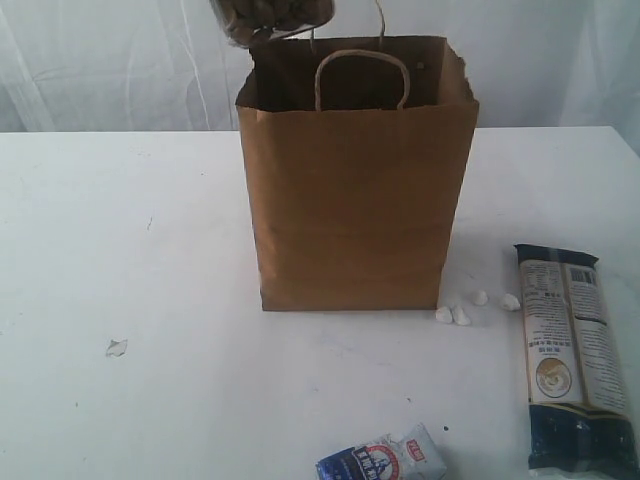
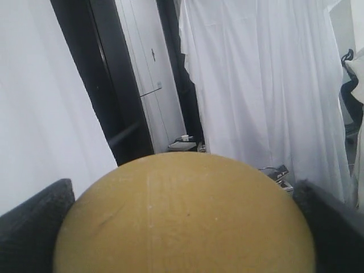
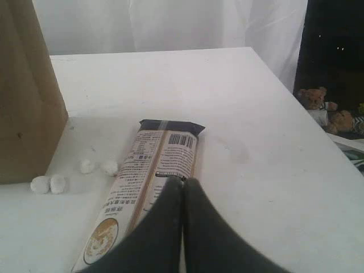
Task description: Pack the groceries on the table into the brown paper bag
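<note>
The brown paper bag stands upright and open in the middle of the table. Over its back left rim hangs the clear jar, cut off by the top edge of the exterior view. Its tan lid fills the space between the two dark fingers of my left gripper, which is wide open around the jar. A long dark packet lies flat to the right of the bag, and a small blue-white packet lies at the front edge. My right gripper hovers shut and empty in front of the long packet.
Several small white pebble-like bits lie by the bag's front right corner, also visible as pebbles beside the bag wall. A small clear scrap lies front left. The table's right edge is close to the packet.
</note>
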